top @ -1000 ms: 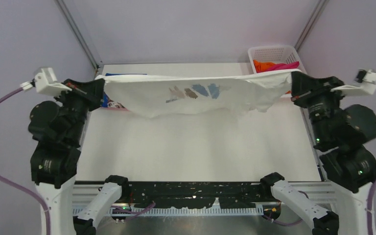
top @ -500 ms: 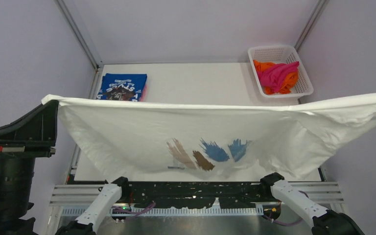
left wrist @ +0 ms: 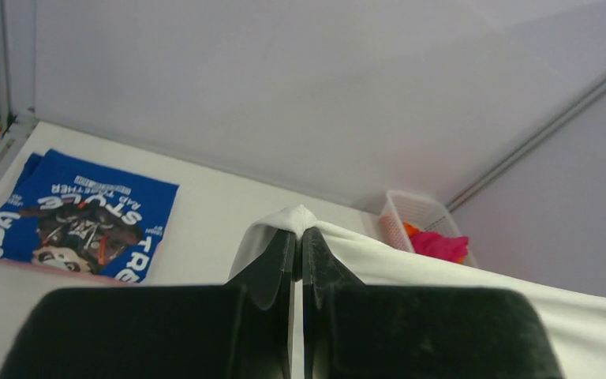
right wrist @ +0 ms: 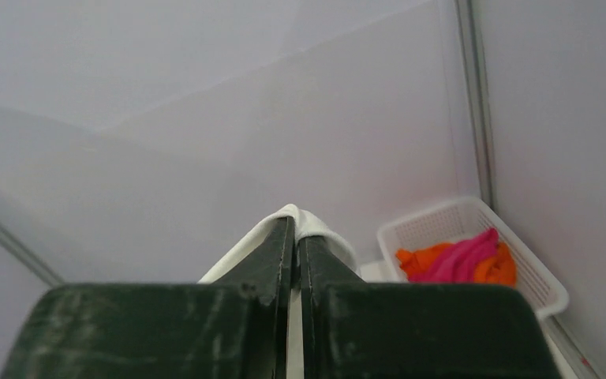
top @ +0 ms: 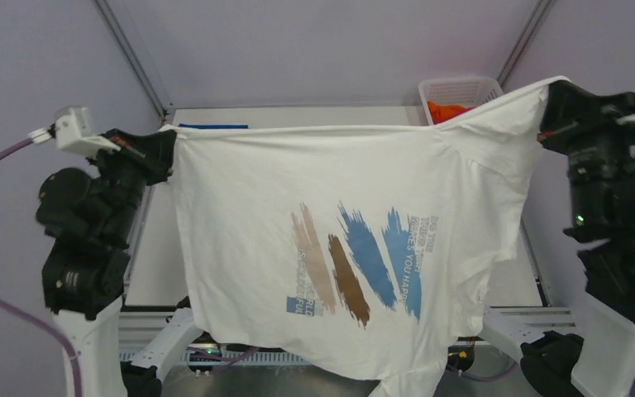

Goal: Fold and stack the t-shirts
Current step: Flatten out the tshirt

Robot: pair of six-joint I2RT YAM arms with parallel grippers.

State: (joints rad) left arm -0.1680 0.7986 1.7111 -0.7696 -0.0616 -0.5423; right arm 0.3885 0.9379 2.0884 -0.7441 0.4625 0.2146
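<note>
Plainly, the white t-shirt (top: 339, 248) hangs in the air above the desk (top: 314, 117), print side toward the overhead camera, stretched between the two arms. The left gripper (left wrist: 298, 237) is clenched on the corner at 10 o'clock, and the right gripper (right wrist: 295, 225) is clenched on the corner at 2 o'clock. Each holds only a small nub of cloth. Spreading the arms any wider could, I judge, drag a corner free and drop that side. A side edge with a sleeve dangles at 6 o'clock over the arm bases (top: 165, 339) and may snag there on lowering. Laid too far back, it could cover the folded blue t-shirt (left wrist: 79, 213) at 11 o'clock or catch the basket (right wrist: 426, 217) at 1 o'clock.
</note>
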